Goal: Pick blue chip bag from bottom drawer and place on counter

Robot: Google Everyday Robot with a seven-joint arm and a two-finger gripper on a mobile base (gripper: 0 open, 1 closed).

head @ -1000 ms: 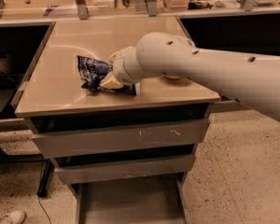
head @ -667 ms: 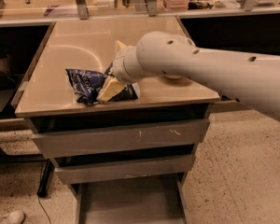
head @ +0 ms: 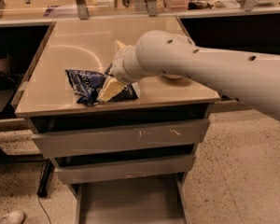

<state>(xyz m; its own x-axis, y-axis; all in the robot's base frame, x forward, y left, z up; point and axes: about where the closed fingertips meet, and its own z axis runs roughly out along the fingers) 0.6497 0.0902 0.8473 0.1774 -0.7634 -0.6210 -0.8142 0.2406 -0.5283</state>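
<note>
— Where's the blue chip bag [head: 86, 84]?
— Lying flat on the bench [head: 65, 41], close to its front edge. The bottom drawer [head: 130, 202] stands open, empty, low under the bench.
— And the tool [head: 114, 68]?
— Over the bench's front half, its 2 fingers [head: 109, 90] spread. 1 rests across the bag, and it's pinching nothing. I'd guess the bag lies there because that edge is nearest the drawer.

Warm light glares off counter [head: 70, 41] under the hand [head: 110, 71]
</note>
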